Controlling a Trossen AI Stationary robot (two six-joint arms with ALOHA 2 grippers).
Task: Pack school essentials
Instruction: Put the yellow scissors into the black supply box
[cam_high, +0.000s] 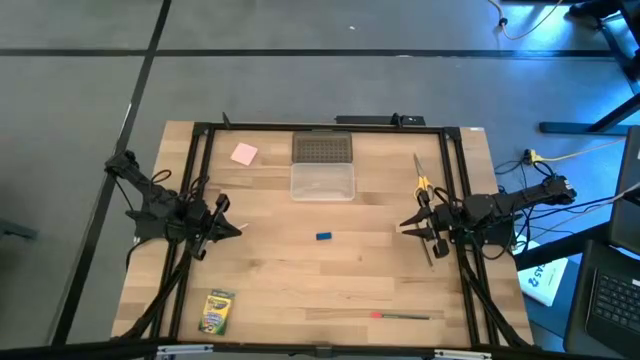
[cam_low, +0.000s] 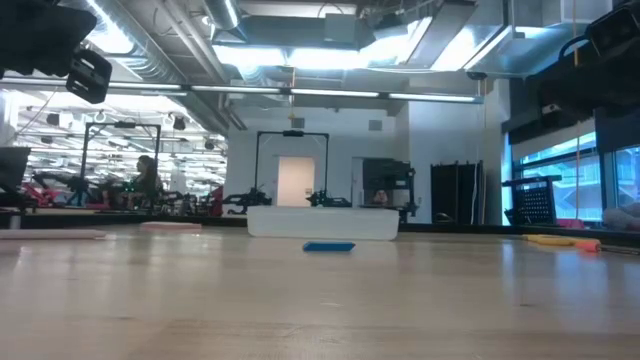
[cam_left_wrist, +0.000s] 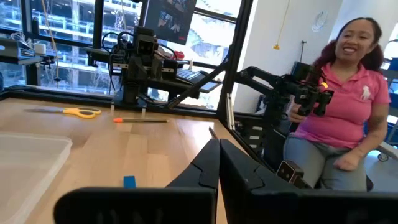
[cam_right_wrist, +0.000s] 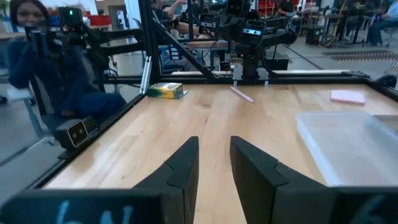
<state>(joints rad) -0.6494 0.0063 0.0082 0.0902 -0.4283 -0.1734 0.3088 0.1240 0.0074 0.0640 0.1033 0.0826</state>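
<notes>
Two arms sit parked at the table's edges, and I'm reading across from the left. My left gripper (cam_high: 232, 228) hangs over the left side of the wooden table (cam_high: 330, 280), its fingers (cam_left_wrist: 214, 168) pressed together with nothing between them. Near the front left corner lies the green-and-yellow crayon box (cam_high: 217, 312), flat on the wood, well apart from that gripper. At the back left I see the pink square pad (cam_high: 244, 154), also lying flat. Just beside it toward the middle sits the clear plastic case (cam_high: 322, 181), open, its dotted grey lid (cam_high: 322, 148) lying behind it at the far edge. Out in the middle of the table, on its own, is the tiny blue block (cam_high: 323, 237); the low view shows it in front of the case. Along the front edge, right of centre, the thin red pen (cam_high: 400, 316) lies parallel to the table edge. Moving right, the yellow-handled scissors (cam_high: 421, 176) lie with blades pointing toward the back. My right gripper (cam_high: 408, 227) hovers just in front of the scissors' handles, its fingers (cam_right_wrist: 180, 165) spread a little with bare wood showing between them, pinching nothing. A dark pencil (cam_high: 427, 250) lies on the wood just beside that gripper. Beyond the table, the wrist views catch a seated person in a pink shirt (cam_left_wrist: 339, 106).
</notes>
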